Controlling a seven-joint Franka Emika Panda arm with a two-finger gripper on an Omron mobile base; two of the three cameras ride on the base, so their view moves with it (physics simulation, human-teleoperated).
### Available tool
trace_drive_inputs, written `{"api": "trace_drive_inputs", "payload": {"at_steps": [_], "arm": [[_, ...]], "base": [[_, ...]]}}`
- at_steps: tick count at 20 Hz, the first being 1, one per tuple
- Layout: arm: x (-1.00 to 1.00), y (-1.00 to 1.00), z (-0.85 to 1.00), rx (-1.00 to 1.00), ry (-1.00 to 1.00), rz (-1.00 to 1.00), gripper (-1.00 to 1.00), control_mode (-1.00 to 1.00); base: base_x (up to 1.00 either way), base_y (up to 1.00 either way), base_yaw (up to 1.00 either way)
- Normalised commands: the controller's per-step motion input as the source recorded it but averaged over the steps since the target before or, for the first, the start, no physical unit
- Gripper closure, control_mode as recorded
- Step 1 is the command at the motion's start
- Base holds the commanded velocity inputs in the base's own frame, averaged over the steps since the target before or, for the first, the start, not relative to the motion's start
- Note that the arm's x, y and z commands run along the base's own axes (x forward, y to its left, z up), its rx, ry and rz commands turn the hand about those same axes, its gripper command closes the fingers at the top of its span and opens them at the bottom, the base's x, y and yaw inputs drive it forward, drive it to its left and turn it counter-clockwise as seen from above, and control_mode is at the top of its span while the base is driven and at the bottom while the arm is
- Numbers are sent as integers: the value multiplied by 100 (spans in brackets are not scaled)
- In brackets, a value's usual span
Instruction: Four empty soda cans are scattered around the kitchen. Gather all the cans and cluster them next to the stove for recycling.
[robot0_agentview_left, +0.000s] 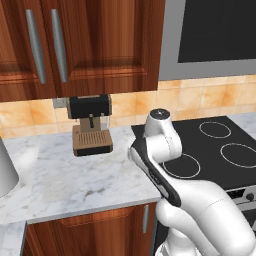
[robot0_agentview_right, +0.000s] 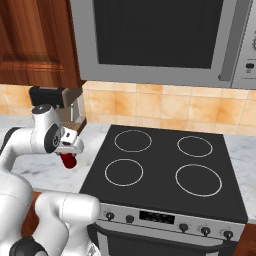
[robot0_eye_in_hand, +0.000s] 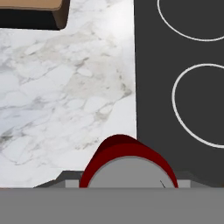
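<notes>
A white marble counter (robot0_agentview_left: 60, 175) carries a coffee machine (robot0_agentview_left: 91, 125) (near the back wall), beside the black stove (robot0_agentview_right: 165, 165).

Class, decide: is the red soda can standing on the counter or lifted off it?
Lifted: the soda can hangs under the claw, above the marble counter.

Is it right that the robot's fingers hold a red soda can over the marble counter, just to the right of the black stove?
Not quite. The soda can hangs over the marble counter just to the left of the stove, not the right; the right base view shows it. The rest holds: the can is red and is held.
</notes>
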Motion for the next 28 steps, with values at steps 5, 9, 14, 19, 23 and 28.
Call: {"api": "trace_drive_inputs", "payload": {"at_steps": [5, 9, 14, 19, 23, 28], "arm": [[16, 3, -1, 0, 2, 0, 100, -100], [30, 0, 0, 0, 7, 0, 100, -100], [30, 0, 0, 0, 0, 0, 100, -100], [28, 0, -3, 0, 0, 0, 100, -100], [5, 2, -19, 0, 1, 0, 100, -100], [37, 0, -17, 0, 0, 0, 100, -100]], "base": [[0, 0, 0], [0, 0, 0], [0, 0, 0], [0, 0, 0], [0, 0, 0], [0, 0, 0]]}}
